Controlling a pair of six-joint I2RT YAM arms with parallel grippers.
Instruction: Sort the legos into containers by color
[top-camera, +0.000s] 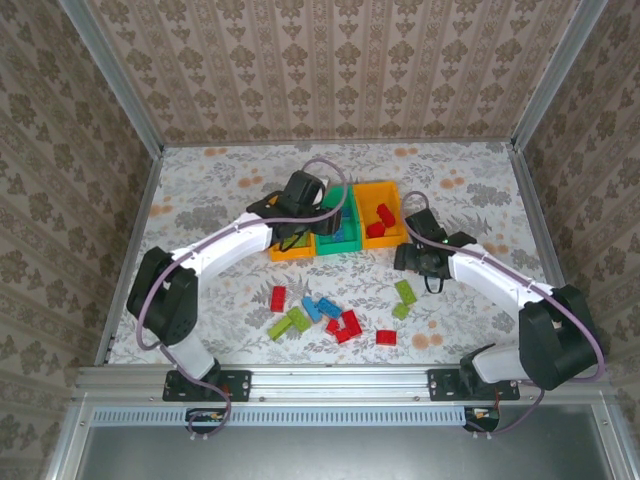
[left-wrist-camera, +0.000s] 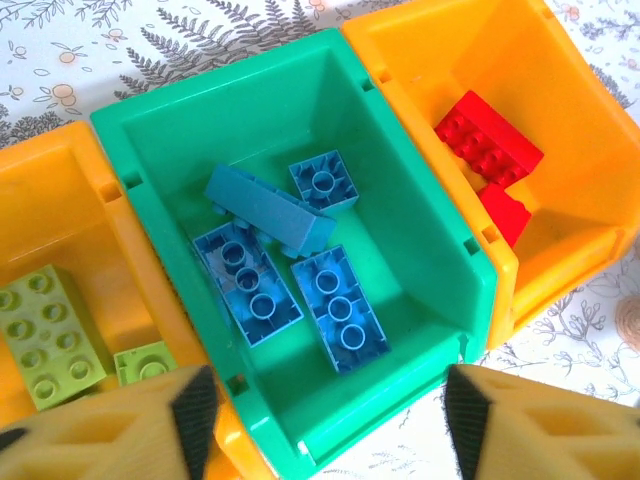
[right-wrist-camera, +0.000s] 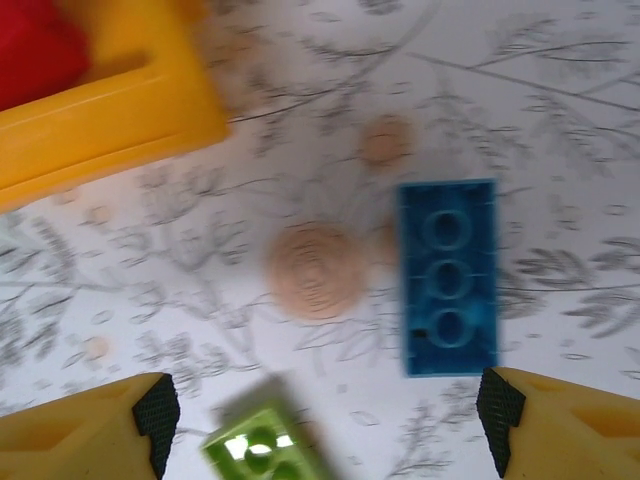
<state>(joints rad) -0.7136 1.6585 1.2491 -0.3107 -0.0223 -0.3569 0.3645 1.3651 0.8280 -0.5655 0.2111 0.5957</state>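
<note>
since the fingers (left-wrist-camera: 195, 410) of the left end effector (left-wrist-camera: 330, 435) are seen spread apart with nothing between them, it is taken as empty; it is held over the near edge of the green bin (left-wrist-camera: 420, 230). in that bin four blue bricks (left-wrist-camera: 338, 310) are lying loose, three underside-up, one tipped on its side across the others. lime green bricks (left-wrist-camera: 42, 325) are seen in the left orange bin (left-wrist-camera: 60, 210), red bricks (left-wrist-camera: 488, 150) in the right orange bin (left-wrist-camera: 560, 90). the right end effector (right-wrist-camera: 325, 435) is likewise parted and empty, held above the tabletop (right-wrist-camera: 560, 120) near a corner of the right orange bin. below it a blue brick (right-wrist-camera: 447, 275) is laid underside-up, off-centre toward one finger, apart from a lime green brick (right-wrist-camera: 255, 448) at the view's lower edge; that view is blurred. further out, in the top view, a loose scatter (top-camera: 322, 307) of red, blue and lime pieces is lying between the bins and the arm bases.

handling, as judged: bricks are rigid, light, hard plastic, smooth-sided so slightly slippery, not fragile. the blue brick is best taken across its two long flat sides at mid-length, with the fingers turned to straddle the narrow width; a pinch on a corner is likely to be twisted out. the green bin is judged its destination.
</note>
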